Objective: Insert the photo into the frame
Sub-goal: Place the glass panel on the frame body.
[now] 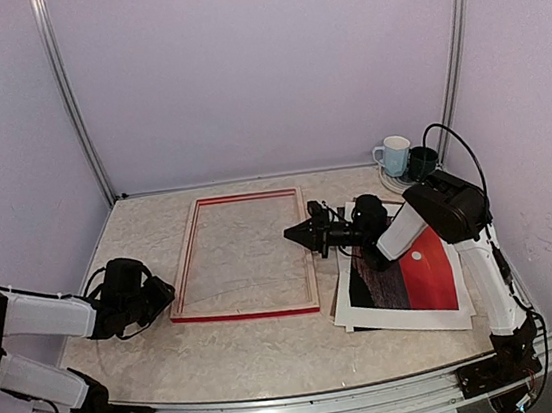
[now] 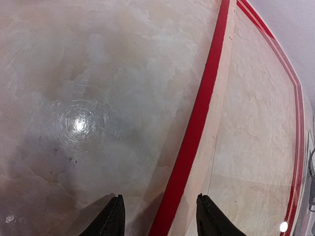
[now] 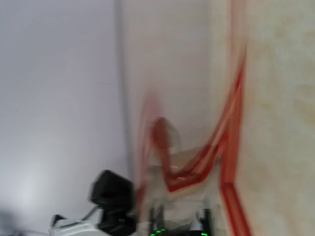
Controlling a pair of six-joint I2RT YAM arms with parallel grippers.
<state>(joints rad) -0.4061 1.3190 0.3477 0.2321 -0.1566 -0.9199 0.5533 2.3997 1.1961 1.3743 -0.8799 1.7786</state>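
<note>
Left gripper [image 2: 161, 217], jaws apart, straddles the frame [image 1: 245, 314] at its nine o'clock rail; closing askew could skid it. Right gripper [image 1: 292, 233] closed, empty.

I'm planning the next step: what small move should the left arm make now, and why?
Probably close the left gripper on the thin red rectangular frame: its open fingers straddle the frame's left rail, and the red sunset photo lies outside, to the right.

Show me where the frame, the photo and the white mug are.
frame [image 1: 245, 314], top view, near red rail.
photo [image 1: 433, 280], top view, red sky area.
white mug [image 1: 394, 156], top view, its side.
</note>
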